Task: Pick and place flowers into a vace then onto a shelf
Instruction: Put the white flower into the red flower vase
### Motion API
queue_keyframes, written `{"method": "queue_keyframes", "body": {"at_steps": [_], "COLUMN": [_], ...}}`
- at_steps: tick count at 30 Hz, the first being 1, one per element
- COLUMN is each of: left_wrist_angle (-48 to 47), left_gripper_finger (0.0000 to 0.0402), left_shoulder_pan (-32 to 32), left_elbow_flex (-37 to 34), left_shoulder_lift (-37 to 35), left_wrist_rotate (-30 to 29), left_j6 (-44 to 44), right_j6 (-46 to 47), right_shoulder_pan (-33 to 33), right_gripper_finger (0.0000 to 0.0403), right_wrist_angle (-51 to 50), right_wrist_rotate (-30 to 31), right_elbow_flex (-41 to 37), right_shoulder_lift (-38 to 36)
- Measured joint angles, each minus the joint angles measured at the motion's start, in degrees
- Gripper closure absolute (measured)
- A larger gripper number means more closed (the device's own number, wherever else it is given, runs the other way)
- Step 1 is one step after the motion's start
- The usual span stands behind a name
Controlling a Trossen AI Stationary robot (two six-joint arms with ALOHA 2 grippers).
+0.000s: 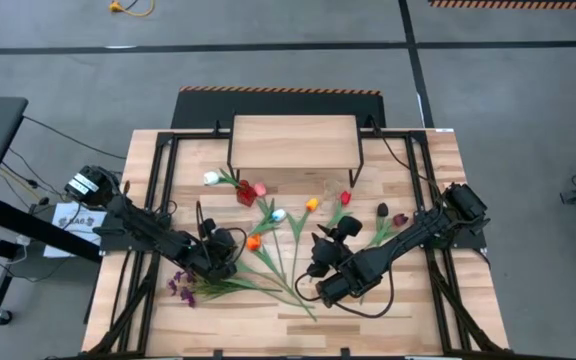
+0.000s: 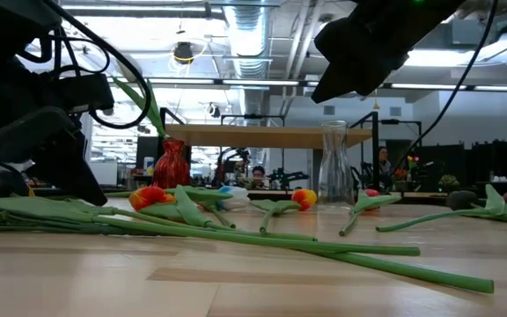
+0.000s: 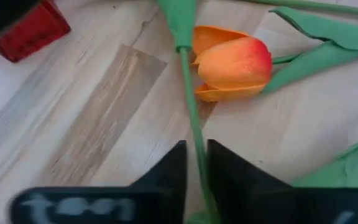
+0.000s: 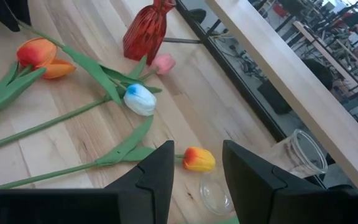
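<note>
Several flowers lie flat on the plank table: an orange tulip [image 1: 253,242] [image 3: 232,65], a light blue one [image 4: 140,99], a small orange one [image 4: 199,159], dark ones [image 1: 390,214] and purple sprigs [image 1: 180,285]. A clear glass vase [image 2: 334,163] [image 4: 303,152] and a red vase [image 1: 246,192] stand in front of the shelf [image 1: 293,140]. My left gripper [image 3: 196,171] [image 1: 232,258] is low over the table just before the orange tulip, shut on a green stem. My right gripper [image 4: 197,171] [image 1: 321,247] hovers open above the table's middle, with nothing between its fingers. My left gripper pinches a thin green stem [image 3: 196,140] between its two fingers, a little below the orange tulip's head. The fingers slant down from the table's left and lie across the stem. The stem runs on along the tabletop; which flower it belongs to I cannot tell.
Long green stems and leaves [image 2: 262,239] cross the table's middle and near part. The shelf's thin black legs [image 1: 230,165] stand at the far side. Black frame rails [image 1: 158,180] run along the table's left and right edges.
</note>
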Motion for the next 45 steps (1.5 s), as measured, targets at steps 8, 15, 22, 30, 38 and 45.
{"method": "queue_keyframes", "body": {"at_steps": [8, 15, 22, 30, 38, 45], "left_wrist_angle": [1.6, 5.9, 7.3, 7.1, 7.1, 7.2], "left_gripper_finger": [0.0398, 0.0399, 0.0401, 0.0401, 0.0401, 0.0401], "left_shoulder_pan": [-0.5, -2.4, -6.1, -11.3, -13.3, -13.6], "left_elbow_flex": [0.0, 0.0, 2.3, 7.9, 9.1, 9.1], "left_shoulder_lift": [0.0, -0.3, -0.9, -2.3, -5.8, -7.4], "left_wrist_rotate": [-2.2, -7.2, -12.5, -21.8, -33.2, -41.7], "left_j6": [-1.2, 1.2, 3.6, 13.6, 20.0, 22.7], "right_j6": [0.0, 0.0, 0.0, -4.3, -21.3, -35.5], "right_shoulder_pan": [0.0, -0.7, -1.2, -1.1, 1.9, 2.8], "right_gripper_finger": [0.0275, 0.0275, 0.0275, 0.0275, 0.0275, 0.0275], "right_wrist_angle": [0.6, 2.8, 7.2, 15.2, 29.8, 43.1], "right_wrist_rotate": [0.0, 0.0, 0.6, 1.6, 0.8, -8.1], "right_elbow_flex": [0.0, 0.0, 0.0, 0.6, 4.2, 6.2], "right_shoulder_lift": [0.0, 0.0, 0.0, 0.0, 0.0, 0.0]}}
